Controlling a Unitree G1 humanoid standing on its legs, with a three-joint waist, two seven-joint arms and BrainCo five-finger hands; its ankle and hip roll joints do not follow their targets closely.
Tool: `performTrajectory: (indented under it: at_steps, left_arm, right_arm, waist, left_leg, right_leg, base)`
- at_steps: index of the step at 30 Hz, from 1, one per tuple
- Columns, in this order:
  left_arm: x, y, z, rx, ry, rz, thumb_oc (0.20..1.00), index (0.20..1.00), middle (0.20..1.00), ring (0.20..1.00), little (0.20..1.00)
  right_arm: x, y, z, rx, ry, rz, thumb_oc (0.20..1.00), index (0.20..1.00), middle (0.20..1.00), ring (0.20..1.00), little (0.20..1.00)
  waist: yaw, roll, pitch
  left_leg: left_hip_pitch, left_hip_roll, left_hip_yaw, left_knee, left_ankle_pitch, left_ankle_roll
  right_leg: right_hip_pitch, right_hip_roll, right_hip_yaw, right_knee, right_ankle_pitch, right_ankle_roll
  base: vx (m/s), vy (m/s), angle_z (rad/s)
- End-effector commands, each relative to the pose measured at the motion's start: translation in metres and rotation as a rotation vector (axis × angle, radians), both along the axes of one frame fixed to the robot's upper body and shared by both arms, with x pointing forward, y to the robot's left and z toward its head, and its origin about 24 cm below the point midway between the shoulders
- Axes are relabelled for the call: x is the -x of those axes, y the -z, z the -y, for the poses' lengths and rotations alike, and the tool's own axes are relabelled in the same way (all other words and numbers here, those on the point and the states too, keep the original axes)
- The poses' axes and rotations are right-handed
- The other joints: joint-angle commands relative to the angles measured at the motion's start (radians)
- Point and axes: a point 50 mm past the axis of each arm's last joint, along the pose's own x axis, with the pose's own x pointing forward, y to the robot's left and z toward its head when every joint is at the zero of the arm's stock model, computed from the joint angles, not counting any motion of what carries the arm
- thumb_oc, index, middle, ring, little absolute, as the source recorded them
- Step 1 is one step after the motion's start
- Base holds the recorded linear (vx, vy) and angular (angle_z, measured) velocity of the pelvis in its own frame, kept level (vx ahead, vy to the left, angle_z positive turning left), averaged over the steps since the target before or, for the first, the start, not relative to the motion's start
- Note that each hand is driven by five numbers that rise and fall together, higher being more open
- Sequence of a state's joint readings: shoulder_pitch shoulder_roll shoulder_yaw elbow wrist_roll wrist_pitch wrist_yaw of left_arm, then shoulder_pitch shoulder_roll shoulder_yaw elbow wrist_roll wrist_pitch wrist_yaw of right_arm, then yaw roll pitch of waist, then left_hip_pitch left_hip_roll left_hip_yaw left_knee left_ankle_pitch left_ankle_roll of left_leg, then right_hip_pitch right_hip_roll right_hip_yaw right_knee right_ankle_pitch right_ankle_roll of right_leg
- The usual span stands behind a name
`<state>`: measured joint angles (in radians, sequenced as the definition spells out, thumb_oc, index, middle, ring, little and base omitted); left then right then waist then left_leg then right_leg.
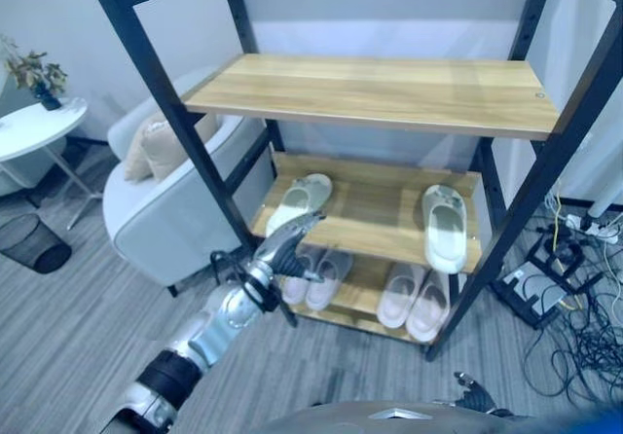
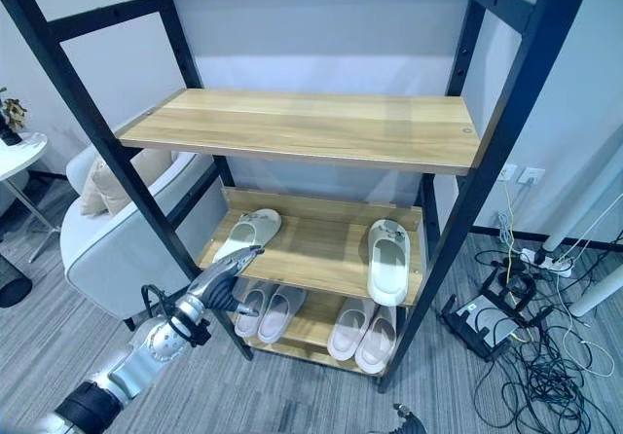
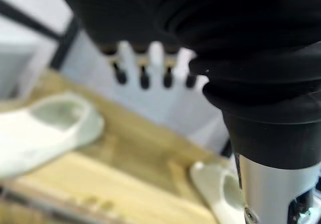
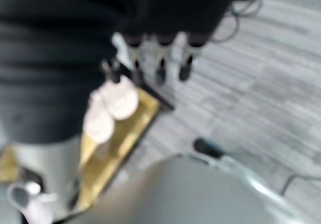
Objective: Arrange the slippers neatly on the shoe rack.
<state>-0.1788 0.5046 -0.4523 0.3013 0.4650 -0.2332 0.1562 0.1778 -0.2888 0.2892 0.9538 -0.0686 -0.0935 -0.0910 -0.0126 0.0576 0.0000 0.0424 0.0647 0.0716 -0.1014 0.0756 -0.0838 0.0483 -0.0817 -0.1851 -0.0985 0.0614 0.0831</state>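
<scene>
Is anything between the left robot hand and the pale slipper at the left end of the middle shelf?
Nothing visible. The left robot hand reaches, fingers straight, toward the middle shelf's front edge, just below the left slipper. The rack's black upright passes to its left, not across the path.

Silver-grey arm, dark ribbed wrist cover, silver dark-tipped fingers (image 3: 144, 68).

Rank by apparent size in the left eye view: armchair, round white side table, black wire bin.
1. armchair
2. round white side table, cut off by the frame edge
3. black wire bin, also cut off, so unsure against the table
</scene>
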Motion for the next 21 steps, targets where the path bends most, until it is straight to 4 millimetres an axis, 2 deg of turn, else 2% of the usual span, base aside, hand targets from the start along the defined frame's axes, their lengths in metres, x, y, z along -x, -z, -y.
performTrajectory:
  at_steps: [1,2,3,6,8,10,11,12,13,14,16,17,21]
  left_arm:
    - [-0.038,-0.043,-0.004,-0.048,-0.032,0.208,1.000,1.000,1.000,1.000,1.000]
    - [-0.045,-0.045,-0.011,-0.066,-0.071,0.215,1.000,1.000,1.000,1.000,1.000]
    - [-0.054,-0.055,-0.022,-0.064,-0.127,0.248,1.000,1.000,1.000,1.000,1.000]
    - [-0.064,-0.068,-0.029,-0.090,-0.161,0.292,1.000,1.000,1.000,1.000,1.000]
    - [-0.078,-0.084,-0.038,-0.169,-0.200,0.352,1.000,1.000,1.000,1.000,1.000]
    - [-0.092,-0.110,-0.038,-0.314,-0.180,0.449,1.000,1.000,1.000,1.000,1.000]
    - [-0.093,-0.111,-0.037,-0.316,-0.178,0.453,1.000,1.000,1.000,1.000,1.000]
    - [-0.098,-0.123,-0.038,-0.364,-0.182,0.491,1.000,1.000,1.000,1.000,1.000]
    - [-0.113,-0.148,-0.042,-0.465,-0.211,0.554,1.000,1.000,1.000,1.000,1.000]
    - [-0.113,-0.148,-0.042,-0.465,-0.210,0.554,1.000,1.000,1.000,1.000,1.000]
    - [-0.128,-0.183,-0.055,-0.557,-0.296,0.612,1.000,1.000,1.000,1.000,1.000]
    - [-0.129,-0.184,-0.055,-0.558,-0.296,0.614,1.000,1.000,1.000,1.000,1.000]
    - [-0.139,-0.212,-0.071,-0.605,-0.405,0.624,1.000,1.000,1.000,1.000,1.000]
  right_arm:
    - [-0.039,-0.015,0.002,0.000,-0.042,0.135,1.000,1.000,1.000,1.000,1.000]
    - [-0.041,-0.017,0.005,0.003,-0.033,0.148,1.000,1.000,1.000,1.000,1.000]
    - [-0.043,-0.020,0.008,0.009,-0.019,0.170,1.000,1.000,1.000,1.000,1.000]
    - [-0.042,-0.020,0.012,0.017,-0.005,0.171,1.000,1.000,1.000,1.000,1.000]
    - [-0.042,-0.022,0.021,0.044,0.001,0.172,1.000,1.000,1.000,1.000,1.000]
    - [-0.052,-0.028,0.030,0.074,0.005,0.205,1.000,1.000,1.000,1.000,1.000]
    - [-0.053,-0.028,0.030,0.072,0.008,0.208,1.000,1.000,1.000,1.000,1.000]
    - [-0.057,-0.032,0.032,0.080,0.002,0.229,1.000,1.000,1.000,1.000,1.000]
    - [-0.066,-0.038,0.035,0.093,-0.015,0.268,1.000,1.000,1.000,1.000,1.000]
    - [-0.066,-0.038,0.035,0.093,-0.015,0.269,1.000,1.000,1.000,1.000,1.000]
    - [-0.076,-0.044,0.036,0.107,-0.045,0.303,1.000,1.000,1.000,1.000,1.000]
    - [-0.076,-0.044,0.035,0.106,-0.044,0.304,1.000,1.000,1.000,1.000,1.000]
    - [-0.085,-0.047,0.031,0.086,-0.050,0.339,1.000,1.000,1.000,1.000,1.000]
  waist:
    - [-0.029,0.024,0.080]
    - [-0.037,0.022,0.083]
    - [-0.042,0.021,0.087]
    - [-0.048,0.019,0.088]
    - [-0.061,0.016,0.098]
    - [-0.068,0.014,0.121]
    - [-0.065,0.013,0.121]
    - [-0.068,0.012,0.131]
    - [-0.074,0.003,0.149]
    - [-0.073,0.003,0.148]
    - [-0.084,-0.017,0.166]
    - [-0.083,-0.018,0.164]
    - [-0.094,-0.042,0.188]
  left_leg:
    - [-0.006,-0.018,-0.008,0.014,-0.058,-0.027]
    - [-0.009,-0.017,-0.005,0.014,-0.057,-0.028]
    - [-0.019,-0.013,0.001,0.014,-0.056,-0.028]
    - [-0.029,-0.011,0.005,0.014,-0.054,-0.027]
    - [-0.046,-0.006,0.010,0.014,-0.052,-0.027]
    - [-0.079,-0.005,0.009,0.014,-0.044,-0.026]
    - [-0.083,-0.005,0.009,0.014,-0.043,-0.026]
    - [-0.098,-0.004,0.008,0.014,-0.039,-0.026]
    - [-0.140,-0.002,0.007,0.014,-0.026,-0.025]
    - [-0.141,-0.002,0.007,0.014,-0.026,-0.025]
    - [-0.206,0.007,0.010,0.014,-0.006,-0.026]
    - [-0.210,0.007,0.011,0.014,-0.005,-0.026]
    - [-0.271,0.014,0.012,0.014,0.015,-0.024]
  right_leg:
    - [0.036,-0.058,-0.011,0.011,-0.068,0.076]
    - [0.029,-0.057,-0.008,0.011,-0.065,0.077]
    - [0.015,-0.055,-0.003,0.011,-0.060,0.077]
    - [0.001,-0.050,0.006,0.011,-0.055,0.077]
    - [-0.022,-0.046,0.014,0.011,-0.050,0.077]
    - [-0.053,-0.044,0.022,0.011,-0.039,0.080]
    - [-0.058,-0.044,0.022,0.011,-0.038,0.080]
    - [-0.073,-0.043,0.024,0.011,-0.033,0.081]
    - [-0.120,-0.039,0.030,0.014,-0.021,0.082]
    - [-0.122,-0.039,0.031,0.014,-0.020,0.082]
    - [-0.196,-0.035,0.043,0.025,-0.002,0.081]
    - [-0.200,-0.035,0.044,0.027,-0.002,0.081]
    - [-0.269,-0.033,0.058,0.032,0.017,0.084]
  base:
    - [0.01,-0.011,-0.06]
    - [-0.01,-0.019,-0.04]
    - [0.00,0.000,0.00]
    - [0.00,-0.007,-0.04]
    - [-0.06,0.004,-0.10]
    - [-0.11,0.025,-0.21]
    - [-0.11,0.026,-0.14]
    - [-0.17,0.018,-0.08]
    - [-0.17,0.018,-0.07]
    - [-0.19,-0.002,-0.01]
    - [-0.13,-0.004,-0.05]
    - [-0.08,0.002,-0.09]
    - [-0.06,0.005,-0.12]
